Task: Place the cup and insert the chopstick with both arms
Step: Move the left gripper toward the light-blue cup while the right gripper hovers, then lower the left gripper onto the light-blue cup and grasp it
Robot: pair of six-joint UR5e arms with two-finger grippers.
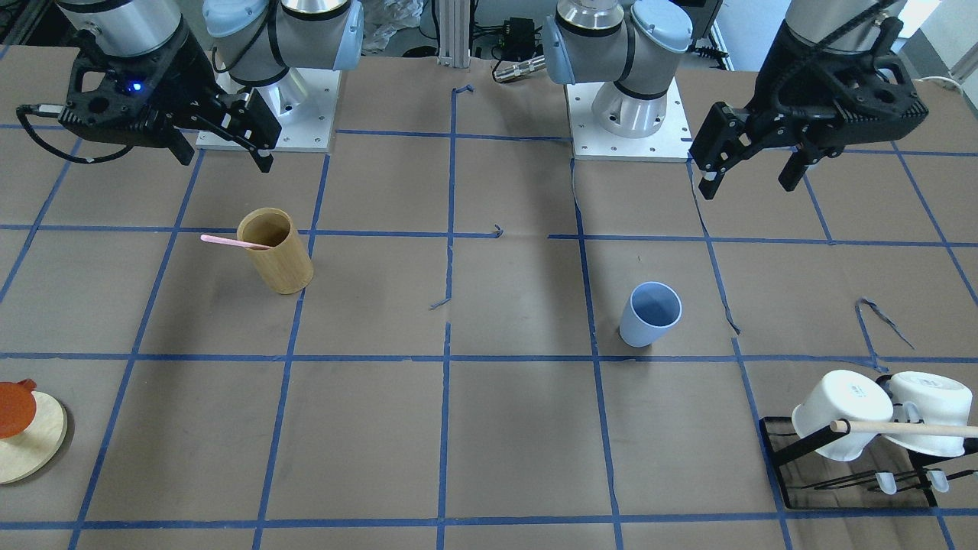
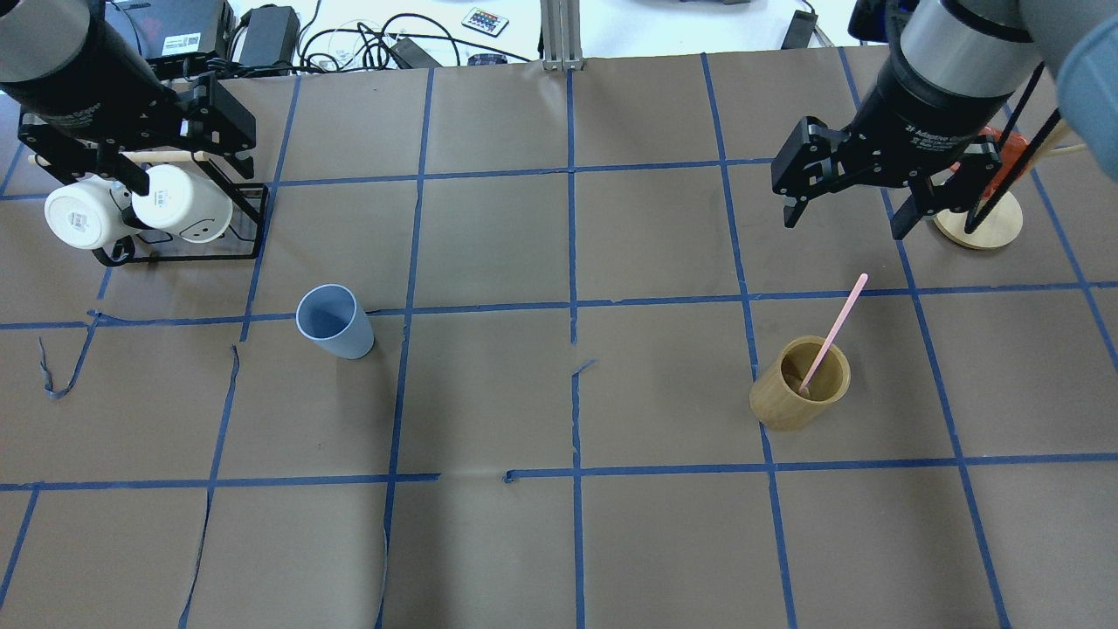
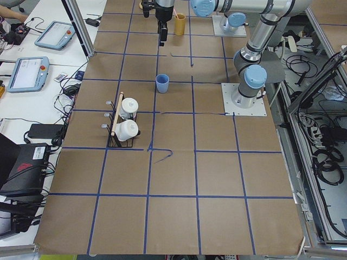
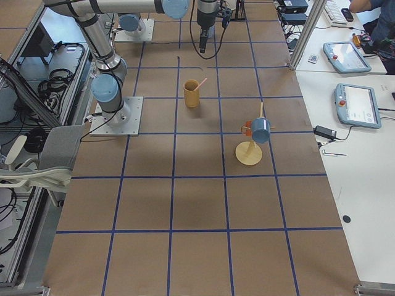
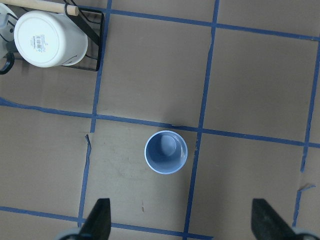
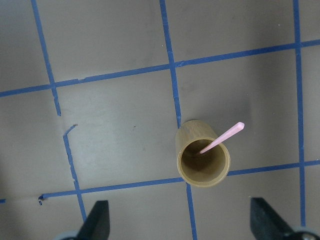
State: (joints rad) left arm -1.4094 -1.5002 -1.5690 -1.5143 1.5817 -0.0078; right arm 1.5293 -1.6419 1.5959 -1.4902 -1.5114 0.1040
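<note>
Overhead exterior looks down on a table [image 2: 559,542] covered in brown paper and split into squares by blue tape [image 2: 572,262]. Cables and power bricks [image 2: 349,39] lie past its far edge. Exterior left shows desks with tablets [image 3: 24,73] beside the table.

The left gripper [image 1: 747,186] hangs above the table with its jaws wide apart and empty, to one side of a black rack [image 2: 249,218] that carries two white mugs [image 2: 83,217]. The right gripper [image 2: 844,225] is just as wide and empty, well to one side of a round wooden stand [image 2: 991,229].

A blue cup [image 2: 332,321] stands upright on the paper, under the left gripper. In the left wrist view it sits between the two fingertips [image 5: 100,220], well below them.

A bamboo cup [image 2: 795,389] stands upright on the right gripper's side. A pink chopstick [image 2: 834,328] leans inside it, its top end past the rim and pointing toward that gripper without touching it.
</note>
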